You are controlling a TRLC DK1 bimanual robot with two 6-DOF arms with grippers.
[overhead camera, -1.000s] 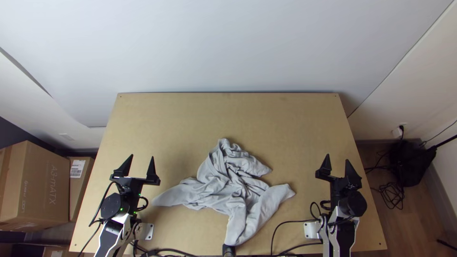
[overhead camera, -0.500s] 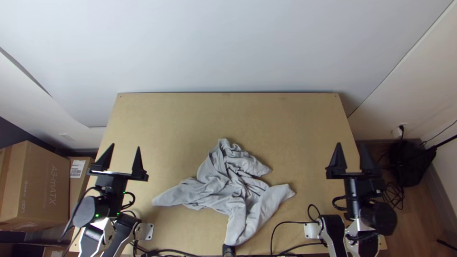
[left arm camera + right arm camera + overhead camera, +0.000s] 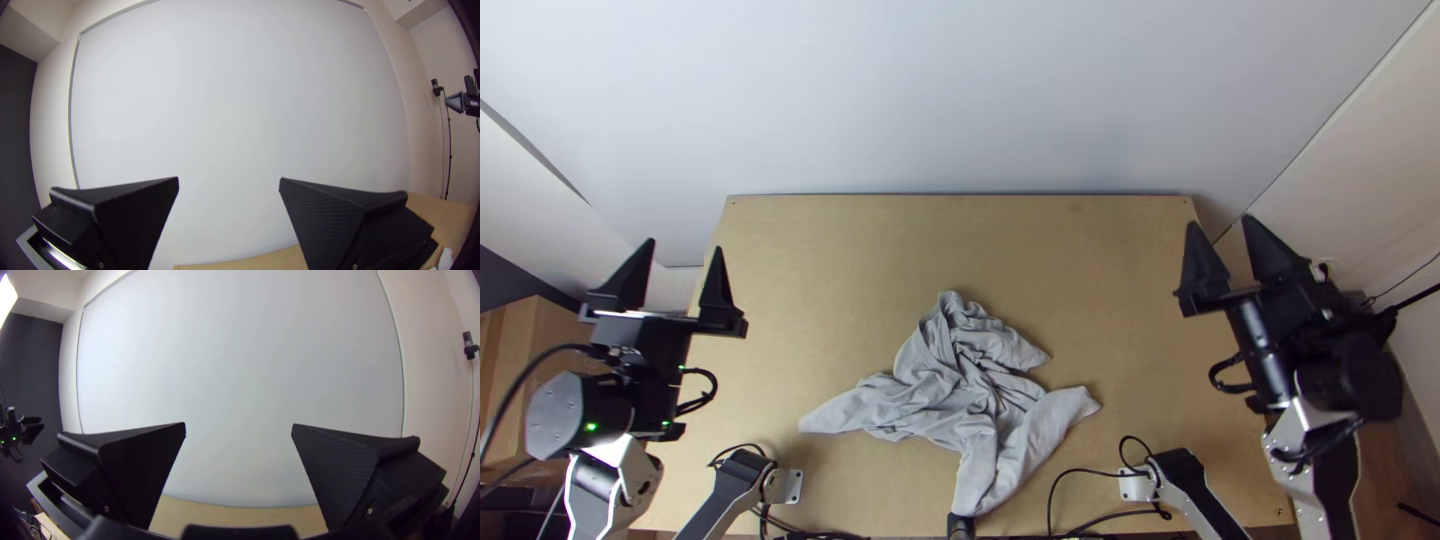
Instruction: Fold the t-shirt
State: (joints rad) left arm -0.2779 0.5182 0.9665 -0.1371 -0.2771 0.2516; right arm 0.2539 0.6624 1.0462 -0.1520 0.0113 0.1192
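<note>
The soft light grey cloth t-shirt point(image 3: 970, 395) lies all bunched up on the flat light wooden table point(image 3: 830, 270), in the middle and close to the near edge. It is full of wrinkles, with one long end poking out to the left, one to the right and one down to the near edge. The left black gripper with two wide flat fingers point(image 3: 684, 244) is wide open with nothing in it, out by the table's left side. The right black gripper with two wide flat fingers point(image 3: 1220, 222) is wide open and empty too, by the right side. I think the job is at its very start, and no fold is made. Next, both grippers should come in low, pinch two ends of the shirt and pull it flat before folding.
</note>
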